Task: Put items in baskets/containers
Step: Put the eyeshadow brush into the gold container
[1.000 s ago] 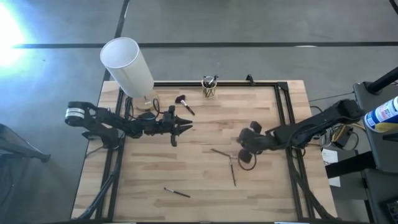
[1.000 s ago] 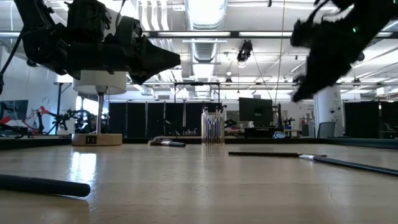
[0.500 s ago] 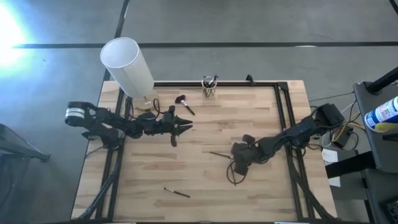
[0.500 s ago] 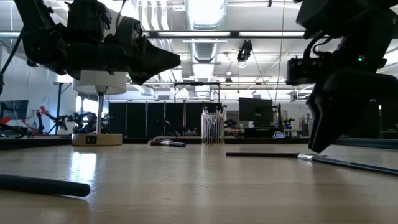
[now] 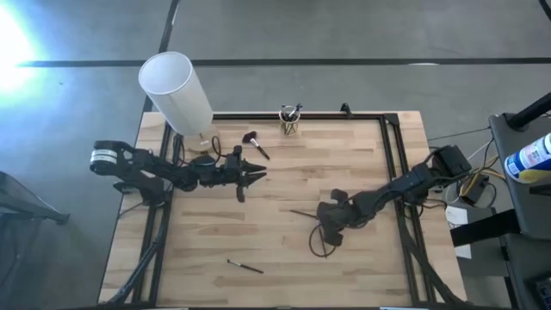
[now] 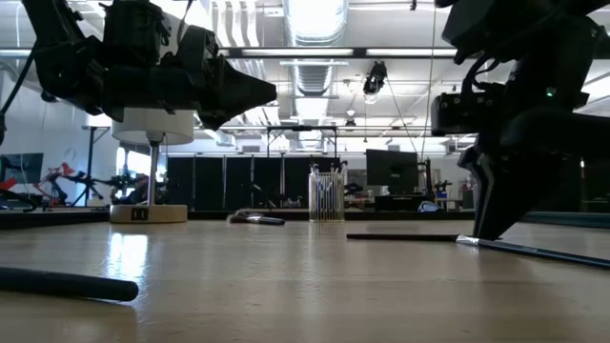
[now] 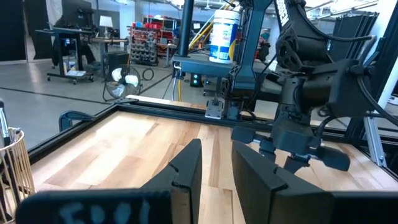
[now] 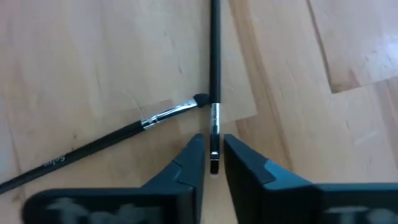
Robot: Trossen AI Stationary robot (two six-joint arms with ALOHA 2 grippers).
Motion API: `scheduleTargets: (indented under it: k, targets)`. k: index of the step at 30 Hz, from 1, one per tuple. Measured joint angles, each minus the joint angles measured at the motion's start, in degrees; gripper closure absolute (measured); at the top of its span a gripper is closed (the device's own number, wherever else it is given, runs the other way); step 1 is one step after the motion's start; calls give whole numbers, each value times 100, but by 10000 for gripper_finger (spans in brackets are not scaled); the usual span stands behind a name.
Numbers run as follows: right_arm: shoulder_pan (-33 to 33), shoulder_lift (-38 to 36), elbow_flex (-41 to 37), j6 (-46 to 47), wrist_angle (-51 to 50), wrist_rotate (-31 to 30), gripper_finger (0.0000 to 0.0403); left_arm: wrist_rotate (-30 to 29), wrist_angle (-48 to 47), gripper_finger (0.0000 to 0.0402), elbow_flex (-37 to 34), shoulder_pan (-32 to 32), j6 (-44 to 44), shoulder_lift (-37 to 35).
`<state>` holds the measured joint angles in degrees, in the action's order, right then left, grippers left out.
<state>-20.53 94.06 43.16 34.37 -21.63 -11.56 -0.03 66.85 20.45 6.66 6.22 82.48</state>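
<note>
Here the right gripper [image 8: 213, 163] is down at the table [image 5: 284, 185], its fingers [image 8: 186, 163] narrowed to a slim gap with the metal end of a brush [image 8: 214, 68] between them. Whether they have clamped it I cannot tell; the brush lies flat on the wood. It runs straight away from the fingertips, so the jaws straddle it across its width, probably the surest way to pinch something so thin. A second brush [image 8: 118, 137] lies slantwise just beside the fingers, its tip almost meeting the first one's ferrule. That crowding is the risk: a lift could drag or flick the neighbour.

The cup [image 5: 290, 120] stands well ahead of this gripper at the table's far edge, already holding several brushes. The route to it crosses bare wood, with nothing in between, so there is plenty of room for a carry. A dark rail [image 5: 396, 151] runs along the table edge on the gripper's outer side, near its arm but not in the way.

The left gripper [image 5: 258, 172] hangs above the table, well off to the other side, fingers [image 7: 186, 168] parted a little on nothing. A bushy brush [image 5: 255, 143] lies between it and the cup, and a white cylinder [image 5: 176, 90] stands behind it at the corner. One more loose brush [image 5: 244, 266] lies near the close edge.
</note>
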Motion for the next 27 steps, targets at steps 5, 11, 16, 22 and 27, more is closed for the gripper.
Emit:
scheduleTargets:
  k: [5,11,16,22,27]
  targets:
    - [51,-152,1,-211,-65,112,389,-2,-4,319,0,0,46,0]
    - [84,-424,278,-546,-742,-102,391,-2,-4,319,0,-2,381,0]
    - [151,-437,826,-917,-1640,-692,393,341,-636,319,186,2,740,0]
    - [228,-439,1518,-1965,-1872,-1223,393,229,-1912,319,616,-26,1024,2]
    - [339,-414,2013,-2857,-1879,-1454,393,164,-2166,319,731,-26,816,2]
